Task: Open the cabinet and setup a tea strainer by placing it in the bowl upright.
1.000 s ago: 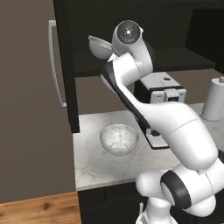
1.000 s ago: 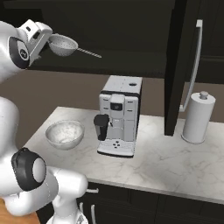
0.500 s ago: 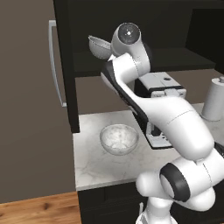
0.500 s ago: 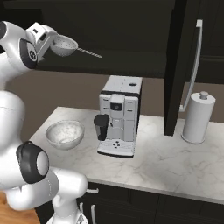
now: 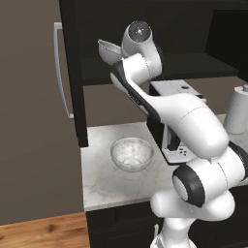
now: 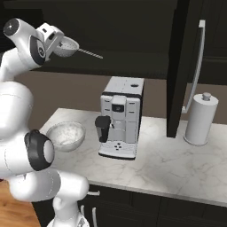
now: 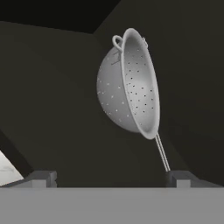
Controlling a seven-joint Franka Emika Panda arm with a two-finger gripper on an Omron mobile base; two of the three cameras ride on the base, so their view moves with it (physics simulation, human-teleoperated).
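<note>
The cabinet (image 5: 193, 65) stands open, its left door (image 5: 34, 121) swung wide. Inside, on the shelf, the tea strainer (image 7: 127, 87) sits with its opening facing up, a silver perforated basket (image 5: 109, 51) with a thin handle pointing away to the right (image 6: 67, 46). My gripper (image 7: 111, 179) is open just short of it, with nothing between its fingers. The strainer's handle runs down toward the right fingertip (image 7: 181, 177). My hand (image 6: 48, 37) sits immediately left of the basket. Below on the counter rests the glass bowl (image 5: 131, 154) (image 6: 65, 135), with nothing in it.
A coffee machine (image 6: 120, 117) stands right of the bowl on the marble counter (image 6: 159, 164). A paper towel roll (image 6: 201, 119) is at the far right. The right cabinet door (image 6: 179, 66) juts out edge-on, with its silver handle (image 6: 199, 62).
My hand has edged closer to the strainer and the arm's upper joints have shifted. The strainer and bowl have stayed in place.
</note>
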